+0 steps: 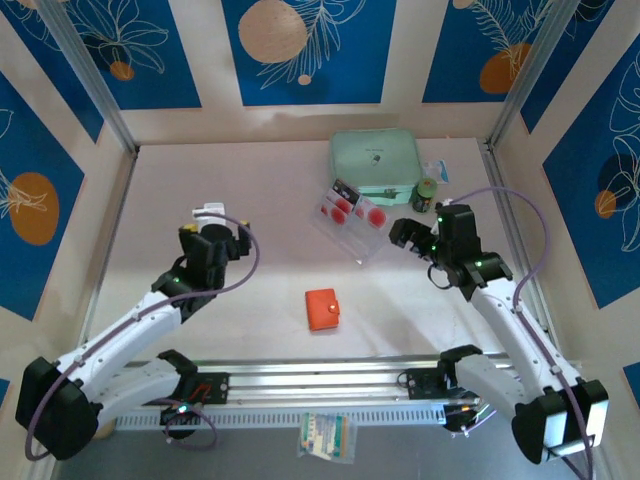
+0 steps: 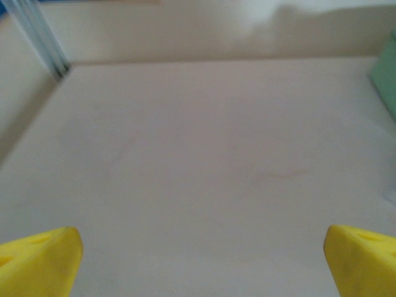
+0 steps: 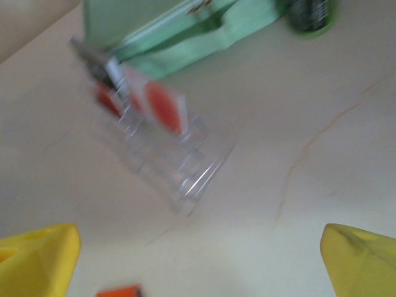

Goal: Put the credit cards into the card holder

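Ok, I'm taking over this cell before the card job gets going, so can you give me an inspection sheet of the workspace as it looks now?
Surface: pale table, nothing spilled that I can see.
Job's things: credit cards standing in a clear tray; card holder closed, lying apart from the tray, nearer the arm bases.
Clutter: mint-green case behind the tray; small dark jar beside it; packet at the near edge.
Grippers: left gripper open over bare table; right gripper open, empty, facing the tray.
Cables: purple cables looped along both arms, clear of the things.
Surroundings: blue panels with leaf prints on the walls.
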`<state>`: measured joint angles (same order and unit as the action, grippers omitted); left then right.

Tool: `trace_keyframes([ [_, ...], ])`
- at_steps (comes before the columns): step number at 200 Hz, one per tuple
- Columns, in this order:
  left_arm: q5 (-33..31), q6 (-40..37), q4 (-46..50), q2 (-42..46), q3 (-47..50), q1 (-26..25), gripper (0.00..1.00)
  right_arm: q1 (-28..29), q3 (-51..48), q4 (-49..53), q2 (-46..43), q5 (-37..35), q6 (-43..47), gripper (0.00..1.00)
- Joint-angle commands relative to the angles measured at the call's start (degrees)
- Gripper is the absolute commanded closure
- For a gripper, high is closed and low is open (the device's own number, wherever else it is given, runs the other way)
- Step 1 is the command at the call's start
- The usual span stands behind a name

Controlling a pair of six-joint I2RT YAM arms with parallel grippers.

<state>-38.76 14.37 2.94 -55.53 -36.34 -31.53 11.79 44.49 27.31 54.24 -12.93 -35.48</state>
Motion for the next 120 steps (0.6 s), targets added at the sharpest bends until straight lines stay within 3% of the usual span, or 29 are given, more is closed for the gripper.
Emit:
trace_keyframes([
  [1,-3.3,-10.6,-16.8,0.9,4.0,5.2,0.0,-5.4,-4.1,-9.0,2.0,-6.5,2.5,0.01],
  [21,-1.5,-14.1,-19.7,0.1,6.1,10.4,0.0,-9.6,-5.8,-13.9,5.0,-11.6,3.5,0.01],
  [54,3.5,-12.9,-23.5,-1.7,10.5,16.4,0.0,-12.3,-8.2,-22.8,10.0,-17.5,8.5,0.01],
  [87,4.9,-14.7,-34.7,-9.7,14.6,17.5,0.0,-13.3,-14.2,-38.0,15.4,-14.1,13.2,0.01],
  [120,7.1,-16.6,-47.3,-20.3,16.5,17.8,0.0,-13.1,-15.7,-46.3,21.6,-8.1,17.9,0.01],
])
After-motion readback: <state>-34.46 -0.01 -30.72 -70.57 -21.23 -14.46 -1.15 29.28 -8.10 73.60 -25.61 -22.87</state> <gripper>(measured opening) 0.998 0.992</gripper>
